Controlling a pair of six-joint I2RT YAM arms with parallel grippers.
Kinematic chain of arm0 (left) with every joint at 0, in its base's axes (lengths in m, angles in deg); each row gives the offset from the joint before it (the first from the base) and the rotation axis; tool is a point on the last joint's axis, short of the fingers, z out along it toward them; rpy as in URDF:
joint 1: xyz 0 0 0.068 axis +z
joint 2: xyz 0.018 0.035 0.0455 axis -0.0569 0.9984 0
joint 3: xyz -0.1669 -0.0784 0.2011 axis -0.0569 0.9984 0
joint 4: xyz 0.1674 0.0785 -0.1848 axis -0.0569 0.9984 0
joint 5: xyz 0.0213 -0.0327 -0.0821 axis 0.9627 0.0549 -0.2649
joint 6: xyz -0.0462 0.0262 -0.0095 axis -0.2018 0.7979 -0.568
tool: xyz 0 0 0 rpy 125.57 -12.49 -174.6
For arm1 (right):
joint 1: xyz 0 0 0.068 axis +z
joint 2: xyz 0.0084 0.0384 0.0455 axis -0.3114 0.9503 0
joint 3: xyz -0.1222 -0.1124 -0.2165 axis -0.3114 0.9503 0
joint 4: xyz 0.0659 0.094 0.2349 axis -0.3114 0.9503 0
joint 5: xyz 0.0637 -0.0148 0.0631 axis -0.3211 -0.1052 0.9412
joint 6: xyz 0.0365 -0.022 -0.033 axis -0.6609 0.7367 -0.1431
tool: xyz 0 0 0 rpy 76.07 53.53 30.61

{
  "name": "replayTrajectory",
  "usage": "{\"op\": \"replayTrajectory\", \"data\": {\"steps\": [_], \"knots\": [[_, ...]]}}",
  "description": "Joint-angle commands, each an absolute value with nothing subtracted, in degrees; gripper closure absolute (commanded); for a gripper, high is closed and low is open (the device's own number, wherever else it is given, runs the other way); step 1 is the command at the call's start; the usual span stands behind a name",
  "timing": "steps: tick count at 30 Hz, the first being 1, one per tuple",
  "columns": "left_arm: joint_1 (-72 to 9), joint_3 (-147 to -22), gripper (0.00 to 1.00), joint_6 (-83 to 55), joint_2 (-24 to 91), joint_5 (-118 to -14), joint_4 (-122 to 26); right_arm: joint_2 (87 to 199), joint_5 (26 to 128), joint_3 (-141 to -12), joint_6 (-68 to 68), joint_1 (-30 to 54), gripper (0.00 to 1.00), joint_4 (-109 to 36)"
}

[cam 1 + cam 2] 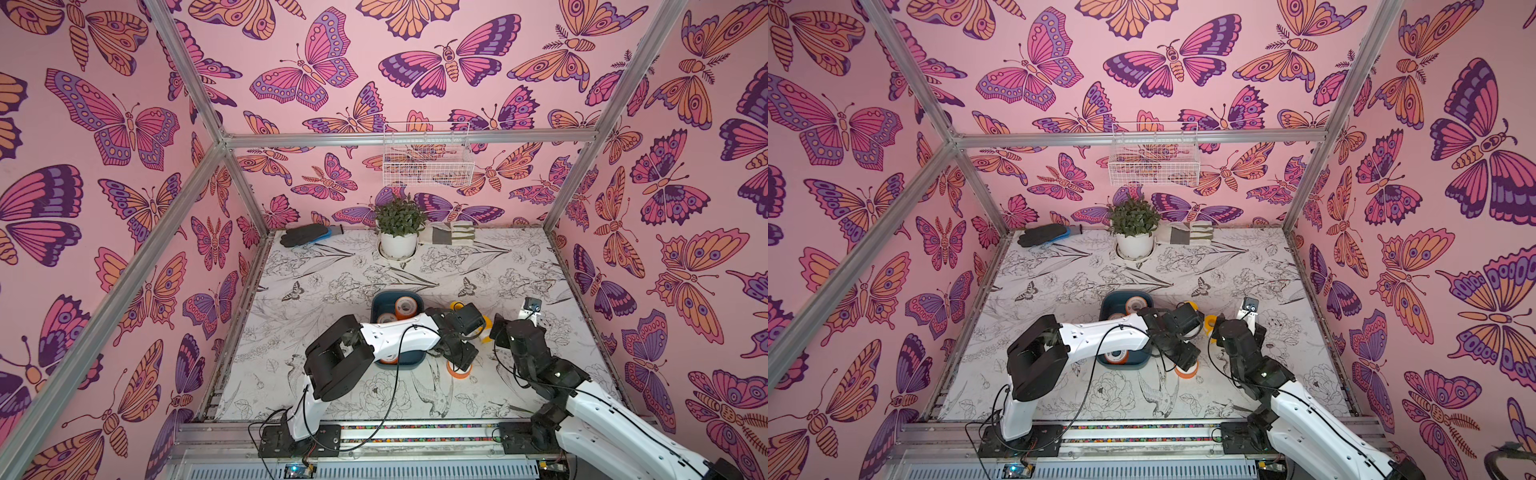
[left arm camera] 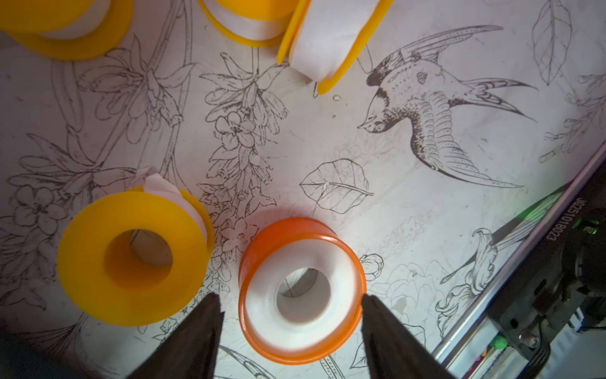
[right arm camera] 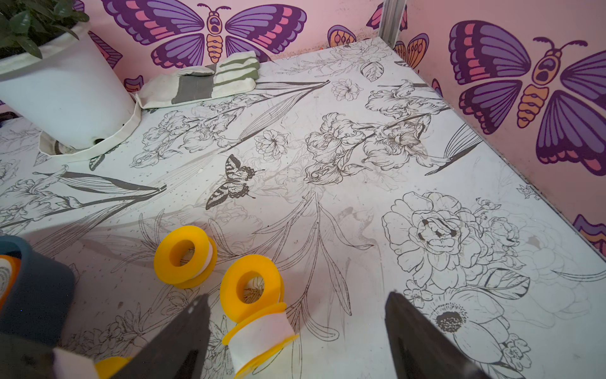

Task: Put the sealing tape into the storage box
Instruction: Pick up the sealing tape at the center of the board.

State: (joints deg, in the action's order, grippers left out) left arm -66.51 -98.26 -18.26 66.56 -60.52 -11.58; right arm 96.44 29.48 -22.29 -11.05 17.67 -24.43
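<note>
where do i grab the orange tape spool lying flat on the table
Grip the orange spool across its outer rim, from straight above: it lies flat, hole up, with both sides clear. The left gripper is open astride it, and the yellow spool beside it leaves a gap.

On my feed, pink wallpaper (image 1: 124, 124) crowded with purple and orange butterflies covered every wall, evenly lit. Aluminium frame bars (image 1: 311, 140) ran along the corners. A white wire basket (image 1: 428, 166) hung at the back. Below it a potted plant (image 1: 398, 232) stood on the flower-printed table (image 1: 332, 270), with a dark glove (image 1: 305, 235) and a striped glove (image 1: 449, 235) on either side.
</note>
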Motion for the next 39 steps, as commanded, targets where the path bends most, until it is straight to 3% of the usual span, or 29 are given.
{"op": "replayTrajectory", "data": {"steps": [1, 7, 11, 27, 39], "knots": [[-67.3, -97.9, 0.19, -17.9, 65.1, -60.2, -11.1, 96.7, 29.7, -23.0, -11.2, 17.9, 0.13, -24.5], [-69.3, -98.1, 0.08, -17.9, 66.3, -58.8, -11.0, 96.8, 29.8, -23.0, -11.2, 17.8, 0.12, -24.5], [-70.4, -99.0, 0.06, -18.0, 67.6, -57.0, -10.3, 96.7, 29.8, -23.1, -11.2, 17.8, 0.12, -24.4], [-72.9, -103.1, 0.12, -19.1, 73.9, -48.2, -5.7, 96.8, 29.9, -23.1, -11.2, 17.8, 0.11, -24.5], [-73.7, -101.8, 0.17, -18.7, 68.0, -46.7, -5.6, 97.0, 29.9, -23.2, -11.1, 17.8, 0.11, -24.5]]}}
